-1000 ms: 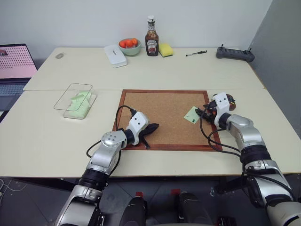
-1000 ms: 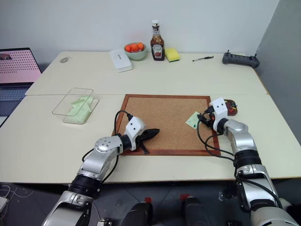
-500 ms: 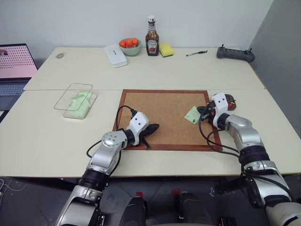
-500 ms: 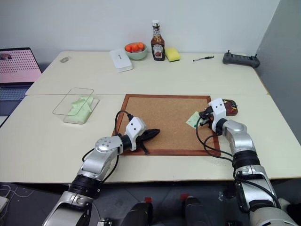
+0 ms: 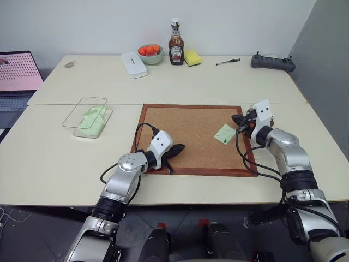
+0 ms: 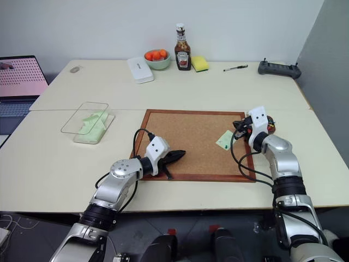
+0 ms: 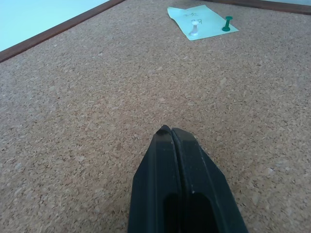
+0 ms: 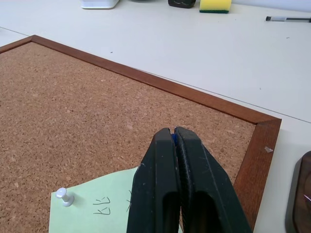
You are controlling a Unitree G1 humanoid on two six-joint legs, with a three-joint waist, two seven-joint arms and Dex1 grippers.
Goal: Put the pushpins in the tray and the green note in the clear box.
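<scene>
A small blue pushpin [image 8: 173, 137] is seen pinched in the closed jaws of the right gripper [image 8: 173, 132], above the green note [image 8: 99, 206]. It could slip out before the tray [image 8: 302, 194] is reached. The thin paper note lies on the grainy cork board [image 5: 185, 136], held by a white pin [image 7: 194, 29] and a green pin [image 7: 227, 23]. The left gripper [image 7: 170, 131] jaws are shut and empty.

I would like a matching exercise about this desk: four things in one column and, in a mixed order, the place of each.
Things:
1. green note
2. clear box
3. yellow sponge
4. pen

Places:
A. beside the ketchup bottle
B. pinned on the cork board
C. on the table, left of the cork board
D. between the sponge and the black controller

Pairs: 1-B, 2-C, 3-A, 4-D
</scene>
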